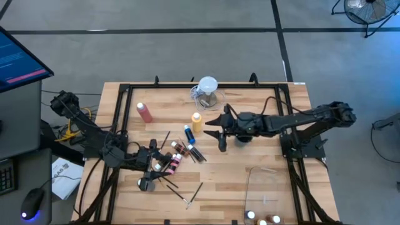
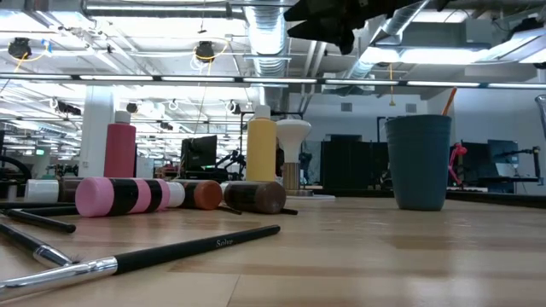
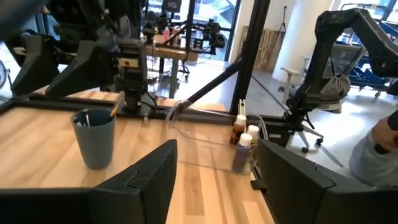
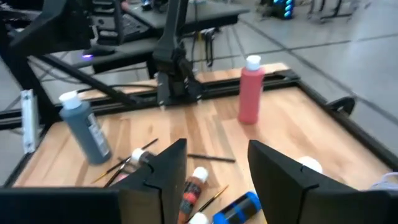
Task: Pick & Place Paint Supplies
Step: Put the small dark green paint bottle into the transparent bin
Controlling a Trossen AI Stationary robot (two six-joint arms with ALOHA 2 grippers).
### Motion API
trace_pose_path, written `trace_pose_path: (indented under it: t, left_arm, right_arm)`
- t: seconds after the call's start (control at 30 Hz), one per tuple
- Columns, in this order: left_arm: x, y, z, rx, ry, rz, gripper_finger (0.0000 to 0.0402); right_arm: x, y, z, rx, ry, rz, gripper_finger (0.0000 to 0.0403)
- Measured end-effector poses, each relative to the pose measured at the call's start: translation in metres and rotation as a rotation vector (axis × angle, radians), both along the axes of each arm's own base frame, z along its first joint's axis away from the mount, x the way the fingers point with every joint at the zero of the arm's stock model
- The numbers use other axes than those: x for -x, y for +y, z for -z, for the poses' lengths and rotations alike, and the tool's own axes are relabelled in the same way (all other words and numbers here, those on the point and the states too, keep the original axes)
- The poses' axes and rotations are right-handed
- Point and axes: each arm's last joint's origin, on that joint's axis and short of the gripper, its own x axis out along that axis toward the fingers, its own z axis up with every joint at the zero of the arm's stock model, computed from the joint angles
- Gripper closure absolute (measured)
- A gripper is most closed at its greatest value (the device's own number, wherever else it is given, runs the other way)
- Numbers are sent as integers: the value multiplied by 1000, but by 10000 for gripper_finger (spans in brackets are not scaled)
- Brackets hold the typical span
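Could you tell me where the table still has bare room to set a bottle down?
Free: the wood between the pink-red bottle and the white lamp, and the patch between the right gripper and the clear bin. Crowded: around the left gripper, among lying small bottles and brushes.

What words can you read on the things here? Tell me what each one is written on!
"Solar", or something close to it: small pale letters on the handle of the dark paintbrush lying nearest the low camera.
Small paint bottles: their labels are too small and blurred to read.
Blue bottle: a pale label shows, but the print is unreadable.
Monitor beside the table: lines of text, too small to read.
Nothing else carries readable writing.
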Motion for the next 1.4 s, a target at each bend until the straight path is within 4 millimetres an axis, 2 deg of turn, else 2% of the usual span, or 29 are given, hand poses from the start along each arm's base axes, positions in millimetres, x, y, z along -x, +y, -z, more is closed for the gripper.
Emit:
trace_pose_path:
  t: [0.27,0.43,0.5,0.63,0.77,0.93,1.13,1.4]
  left_arm:
    - [-3,-3,4,7,18,0,192]
    - [-3,-3,4,7,18,0,192]
    - [-3,-3,5,6,19,-1,192]
    - [-4,-1,5,2,18,-10,192]
    - [-4,0,4,-8,15,-9,192]
    - [-4,0,4,-36,12,-3,192]
    - [-4,0,4,-43,12,-3,192]
    - [-4,0,3,-41,8,-6,192]
  right_arm:
    - [0,-1,2,-45,40,-81,249]
    - [-10,3,18,-92,126,-166,253]
    - [-22,4,21,-113,148,-178,253]
    - [-50,7,38,-114,299,-171,252]
    - [-74,12,47,-113,458,-160,258]
    - [-92,18,64,-173,613,-67,275]
    - [-99,19,77,-211,751,46,298]
    - [-95,35,80,-236,740,90,303]
